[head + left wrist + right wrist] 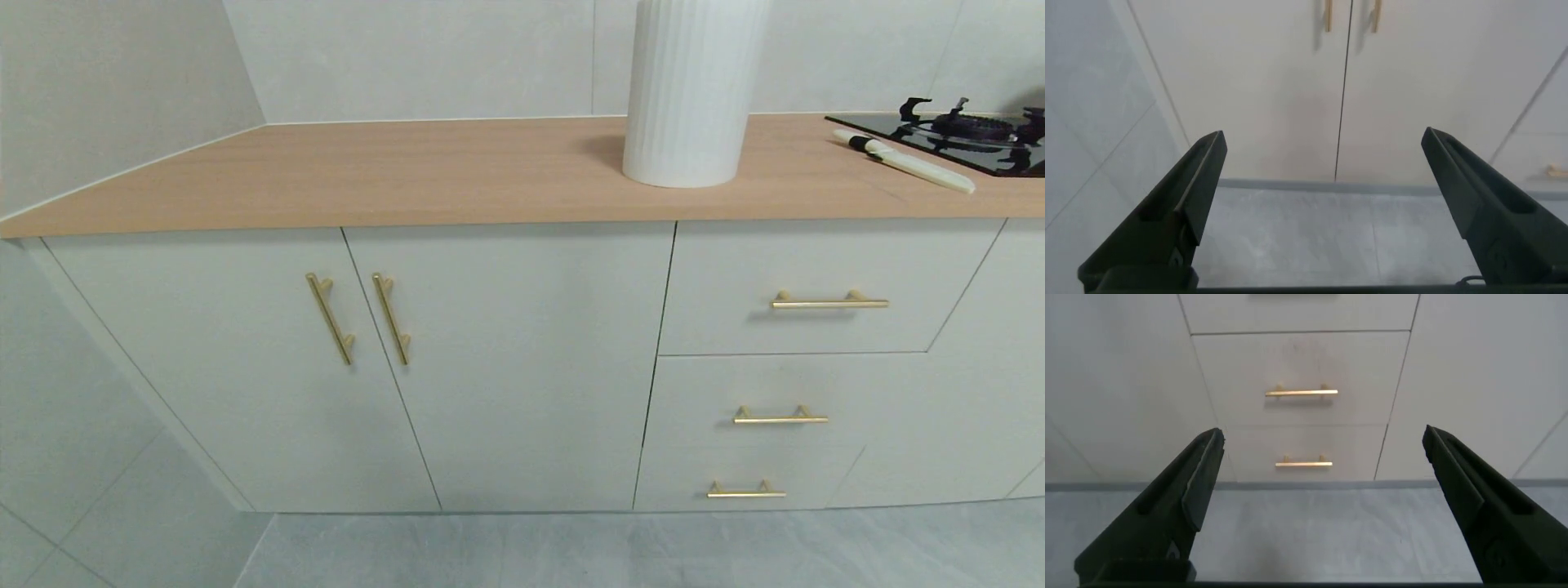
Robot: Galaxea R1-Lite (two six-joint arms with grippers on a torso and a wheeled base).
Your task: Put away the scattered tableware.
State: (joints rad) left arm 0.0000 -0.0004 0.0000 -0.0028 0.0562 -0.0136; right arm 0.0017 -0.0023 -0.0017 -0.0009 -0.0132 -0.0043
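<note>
A cream-coloured knife (902, 161) with a black band near its handle lies on the wooden countertop (424, 175), at the right next to the stove. A tall white ribbed cylinder (690, 90) stands upright on the counter left of the knife. My left gripper (1323, 139) hangs low in front of the double cabinet doors (1290, 90), open with nothing between its fingers. Low before the drawers, my right gripper (1323, 434) is open and holds nothing. Both are well below the counter.
A black gas stove (971, 135) sits at the counter's far right. Below are two cabinet doors with gold handles (359, 318) and three shut drawers (829, 302) stacked at the right. A tiled wall closes the left side. Grey floor (571, 547) runs along the cabinets.
</note>
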